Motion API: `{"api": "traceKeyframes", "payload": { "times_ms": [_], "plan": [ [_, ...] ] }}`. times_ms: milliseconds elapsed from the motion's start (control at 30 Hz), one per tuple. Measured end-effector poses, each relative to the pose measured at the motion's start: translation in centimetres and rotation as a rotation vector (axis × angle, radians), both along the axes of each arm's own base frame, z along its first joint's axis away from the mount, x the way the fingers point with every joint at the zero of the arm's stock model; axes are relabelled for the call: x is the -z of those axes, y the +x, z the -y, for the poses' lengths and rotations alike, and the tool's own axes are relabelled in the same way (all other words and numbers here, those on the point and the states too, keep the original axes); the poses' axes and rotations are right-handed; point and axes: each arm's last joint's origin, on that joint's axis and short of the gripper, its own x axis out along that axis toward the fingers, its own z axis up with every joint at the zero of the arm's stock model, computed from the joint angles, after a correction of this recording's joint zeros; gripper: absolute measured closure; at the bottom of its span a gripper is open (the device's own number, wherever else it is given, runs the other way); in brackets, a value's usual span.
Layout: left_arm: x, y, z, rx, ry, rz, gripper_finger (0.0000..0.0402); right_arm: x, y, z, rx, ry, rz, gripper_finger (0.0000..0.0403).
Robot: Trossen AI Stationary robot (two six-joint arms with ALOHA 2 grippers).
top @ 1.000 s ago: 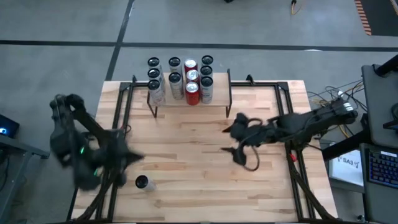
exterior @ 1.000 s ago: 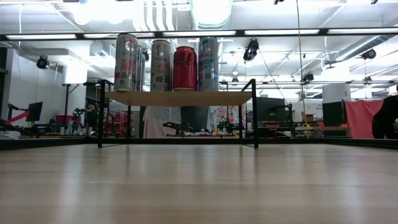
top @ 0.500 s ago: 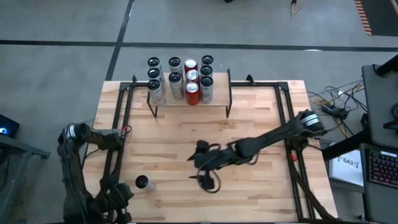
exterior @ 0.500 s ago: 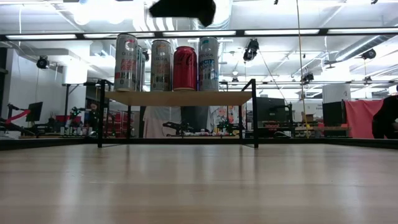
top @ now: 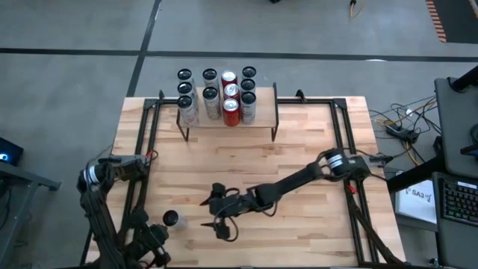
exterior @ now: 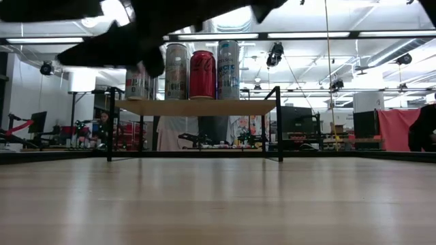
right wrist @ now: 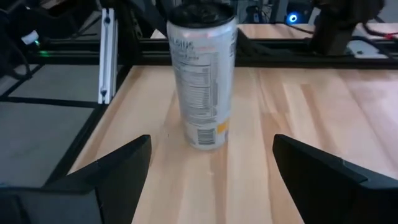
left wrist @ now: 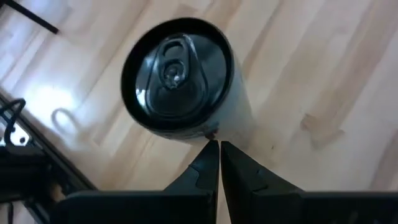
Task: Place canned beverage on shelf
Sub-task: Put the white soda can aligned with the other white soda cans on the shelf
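Eleven cans (top: 216, 96) stand on the one shelf (top: 265, 121) along the table's (top: 314, 149) far edge: three red, eight pale or dark-topped. One more can (top: 172, 220) stands alone near the table's near left corner. That makes twelve cans. Two robot arms reach over the table, one from each side.

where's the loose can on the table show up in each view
High view: loose can at the table's lower left, beside the left arm.
Low view: not in it.
Left wrist view: it fills the centre, seen top-down.
Right wrist view: upright, upper centre.
Shared landmark: the plank tabletop under it.
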Motion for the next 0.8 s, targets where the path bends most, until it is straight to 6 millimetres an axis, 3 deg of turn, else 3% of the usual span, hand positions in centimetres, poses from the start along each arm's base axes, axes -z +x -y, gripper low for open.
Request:
{"api": "traceKeyframes", "payload": {
  "times_ms": [467,800],
  "plan": [
    [1.2,0.3,-0.6,-0.023,0.057,0.058,0.0402,1.9,5.6,-1.5,0.0,0.0,0.083,0.0077],
    [1.2,0.4,-0.6,-0.021,0.052,0.07,0.0402,3.6,8.9,0.4,0.054,0.036,0.125,0.0077]
  ]
}}
